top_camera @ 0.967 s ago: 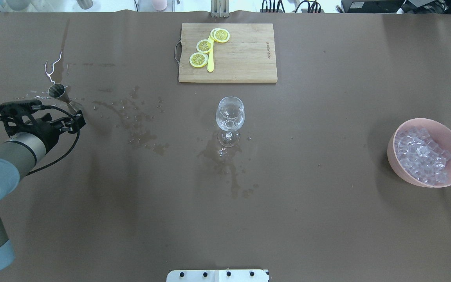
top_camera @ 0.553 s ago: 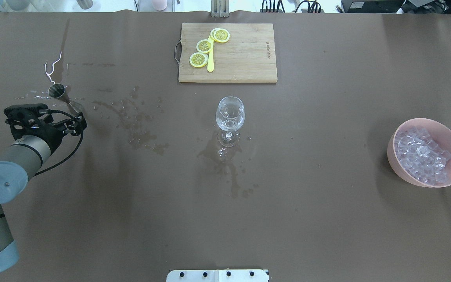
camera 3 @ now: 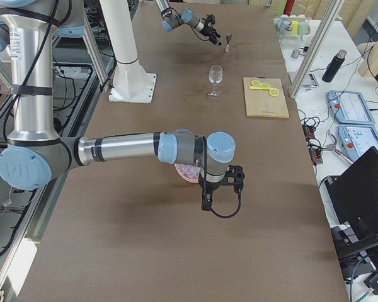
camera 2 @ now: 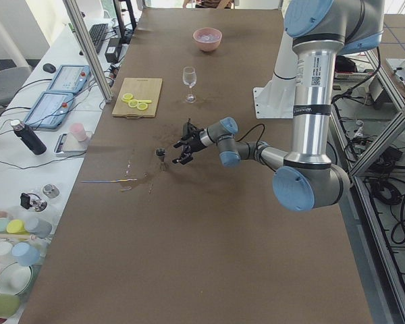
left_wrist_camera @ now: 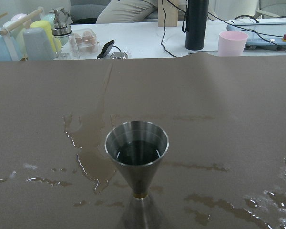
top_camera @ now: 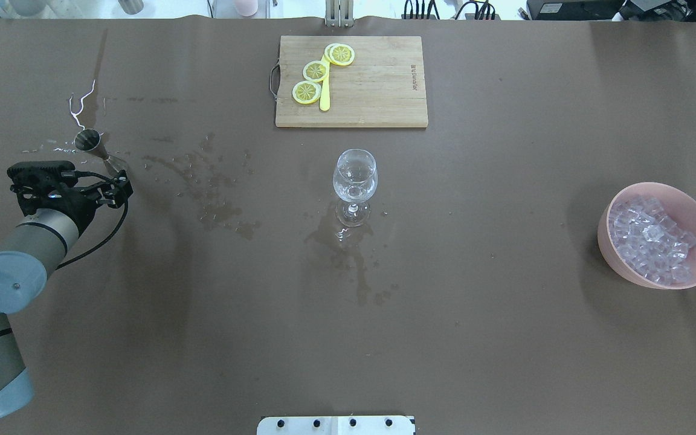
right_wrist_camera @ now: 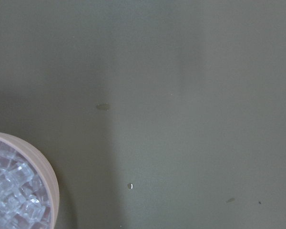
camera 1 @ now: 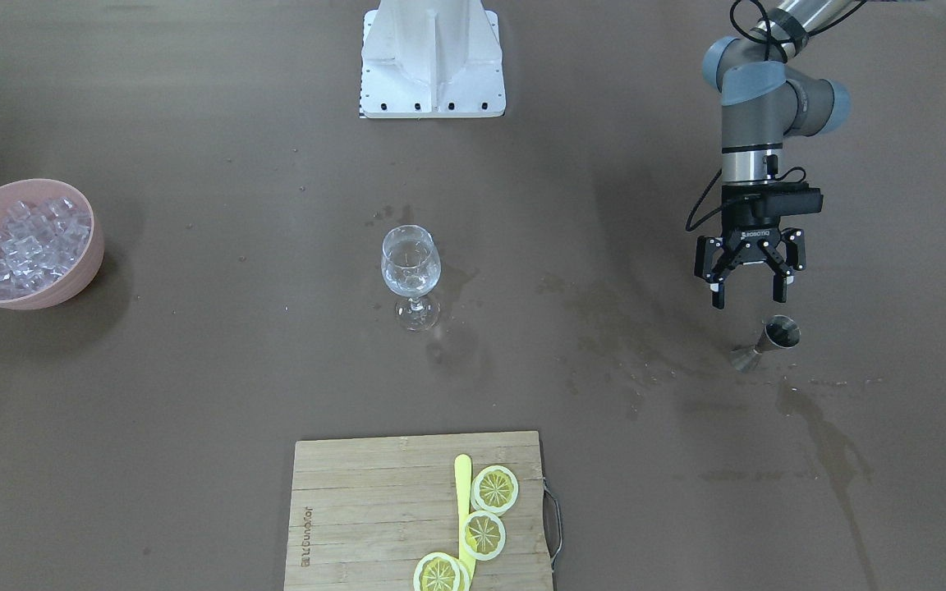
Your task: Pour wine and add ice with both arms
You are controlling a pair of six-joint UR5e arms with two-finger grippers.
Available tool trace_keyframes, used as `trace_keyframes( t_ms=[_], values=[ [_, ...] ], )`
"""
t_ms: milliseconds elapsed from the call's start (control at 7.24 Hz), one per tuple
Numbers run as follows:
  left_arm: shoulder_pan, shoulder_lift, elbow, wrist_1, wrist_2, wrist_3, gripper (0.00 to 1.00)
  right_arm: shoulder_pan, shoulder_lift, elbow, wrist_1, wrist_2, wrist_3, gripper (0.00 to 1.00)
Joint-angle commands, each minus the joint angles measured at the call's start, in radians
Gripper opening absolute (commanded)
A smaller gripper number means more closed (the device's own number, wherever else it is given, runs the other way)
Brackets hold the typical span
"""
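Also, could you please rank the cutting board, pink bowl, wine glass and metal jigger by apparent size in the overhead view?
Largest to smallest:
cutting board
pink bowl
wine glass
metal jigger

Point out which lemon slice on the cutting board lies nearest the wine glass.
The lemon slice nearest the handle of the cutting board; the other slices lie farther back, away from the wine glass.
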Motion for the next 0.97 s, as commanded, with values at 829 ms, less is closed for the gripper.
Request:
trace_keyframes(
  t_ms=[829],
  values=[
    [-0.007,-0.086,0.186,-0.112,0.098,0.000,0.97,-0.002,0.000,0.001,0.000,0.000,0.001,1.00]
  ],
)
